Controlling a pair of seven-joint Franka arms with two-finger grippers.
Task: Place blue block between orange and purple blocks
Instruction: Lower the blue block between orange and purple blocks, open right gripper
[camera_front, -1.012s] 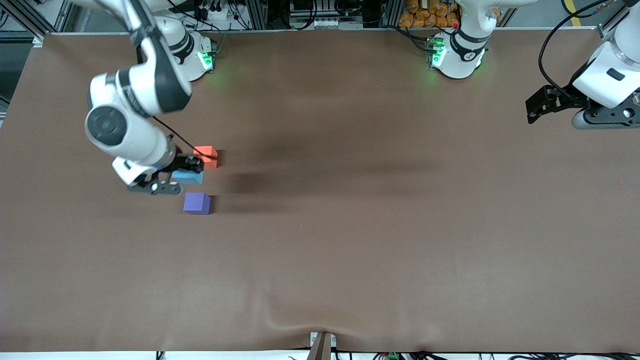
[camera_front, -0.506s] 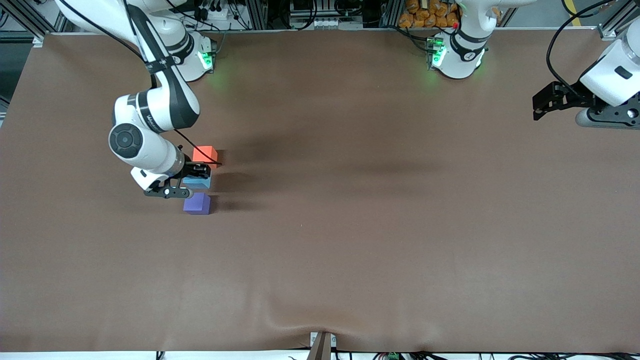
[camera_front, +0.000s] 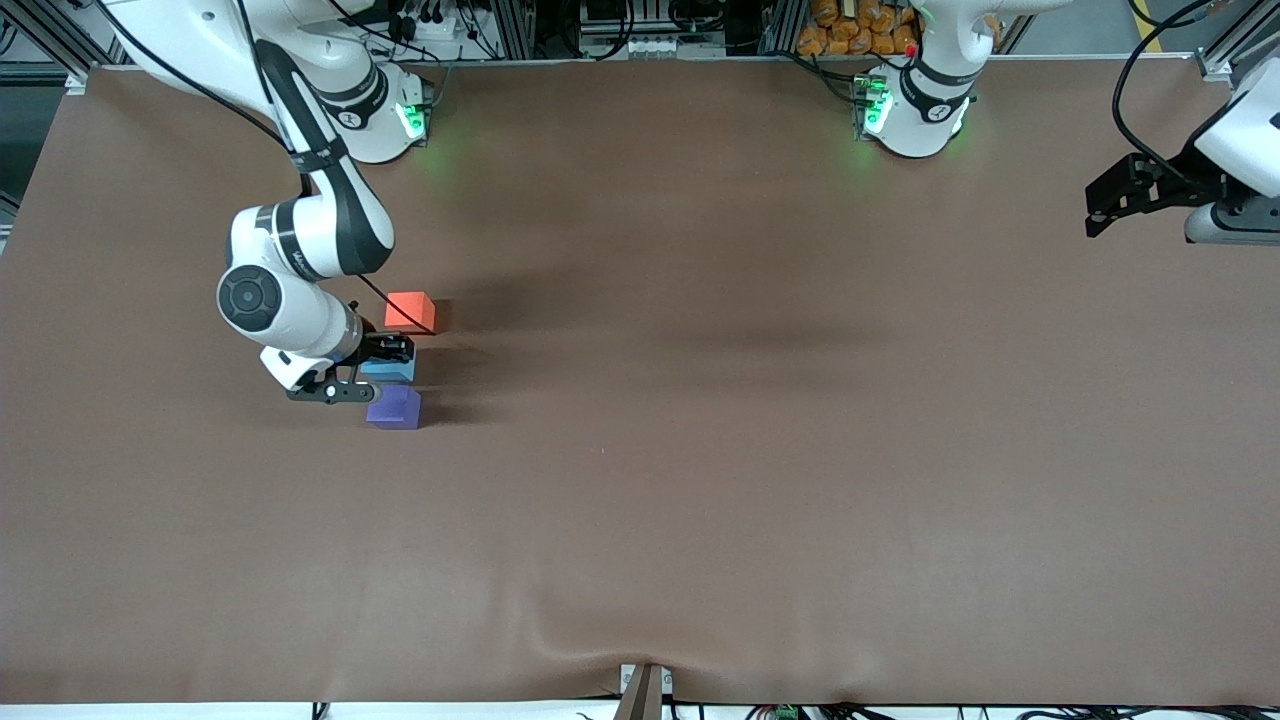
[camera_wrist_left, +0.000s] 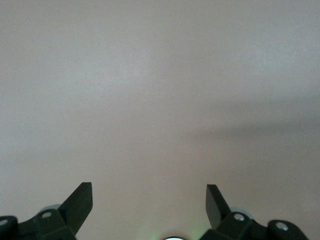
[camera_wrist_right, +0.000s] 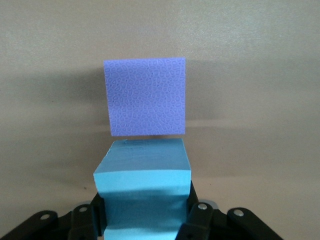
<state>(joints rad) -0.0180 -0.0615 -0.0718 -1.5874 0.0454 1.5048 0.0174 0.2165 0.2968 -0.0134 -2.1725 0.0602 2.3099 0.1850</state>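
My right gripper (camera_front: 388, 362) is shut on the blue block (camera_front: 392, 371), low in the gap between the orange block (camera_front: 410, 311) and the purple block (camera_front: 395, 407). In the right wrist view the blue block (camera_wrist_right: 144, 187) sits squeezed between my fingers (camera_wrist_right: 200, 220), close to the purple block (camera_wrist_right: 145, 96). The orange block is out of that view. My left gripper (camera_front: 1110, 205) is open and empty, waiting high over the left arm's end of the table; its wrist view shows only bare table between its fingertips (camera_wrist_left: 80, 200).
The brown table (camera_front: 700, 450) holds nothing else. The two arm bases stand along its edge farthest from the front camera. A small clamp (camera_front: 645, 690) sits at the edge nearest the front camera.
My right gripper has come down with the blue block into the gap between the orange and purple blocks. My left arm has drawn back toward its end of the table.
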